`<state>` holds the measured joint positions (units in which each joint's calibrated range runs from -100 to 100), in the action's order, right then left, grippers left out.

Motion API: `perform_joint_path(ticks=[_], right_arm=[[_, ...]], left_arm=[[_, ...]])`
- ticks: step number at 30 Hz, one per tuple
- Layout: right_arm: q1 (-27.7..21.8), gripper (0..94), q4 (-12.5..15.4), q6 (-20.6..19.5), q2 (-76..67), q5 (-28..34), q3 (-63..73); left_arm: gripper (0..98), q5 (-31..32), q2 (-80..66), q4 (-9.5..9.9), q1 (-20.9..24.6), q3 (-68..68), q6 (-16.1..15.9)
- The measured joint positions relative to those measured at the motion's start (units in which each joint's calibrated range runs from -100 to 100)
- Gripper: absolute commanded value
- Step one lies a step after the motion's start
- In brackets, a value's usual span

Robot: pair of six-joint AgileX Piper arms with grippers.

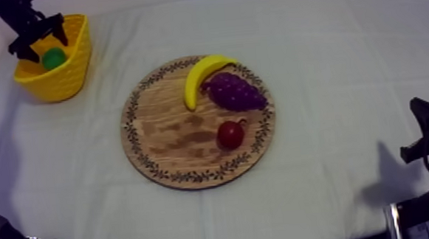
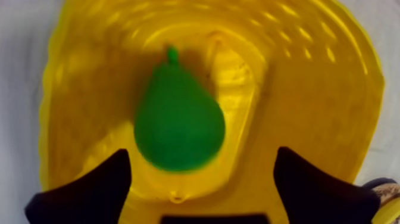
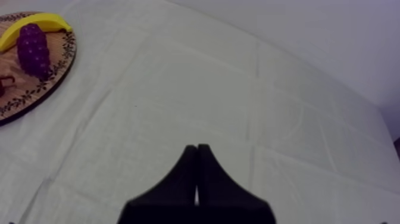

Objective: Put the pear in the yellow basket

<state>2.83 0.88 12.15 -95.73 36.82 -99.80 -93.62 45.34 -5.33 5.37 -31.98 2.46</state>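
Pear (image 2: 178, 122) lies loose on basket (image 2: 321, 89) floor, stem pointing away, straight below left claw (image 2: 202, 154), fingers apart and empty; right claw (image 3: 197, 148), fingers together, well off.

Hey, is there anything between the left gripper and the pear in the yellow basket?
Nothing visible. The pear lies on the floor of the yellow basket, and the left gripper hangs open above it, with no other fruit in the basket.
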Motion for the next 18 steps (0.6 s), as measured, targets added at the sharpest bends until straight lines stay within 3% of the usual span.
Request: perform_joint_path(ticks=[18], right_arm=[[0.0,0.2,0.0,0.0,0.0,0.0,0.0]], left_arm=[[95.6,-0.9,-10.0,0.09,-0.6,7.0,0.9]])
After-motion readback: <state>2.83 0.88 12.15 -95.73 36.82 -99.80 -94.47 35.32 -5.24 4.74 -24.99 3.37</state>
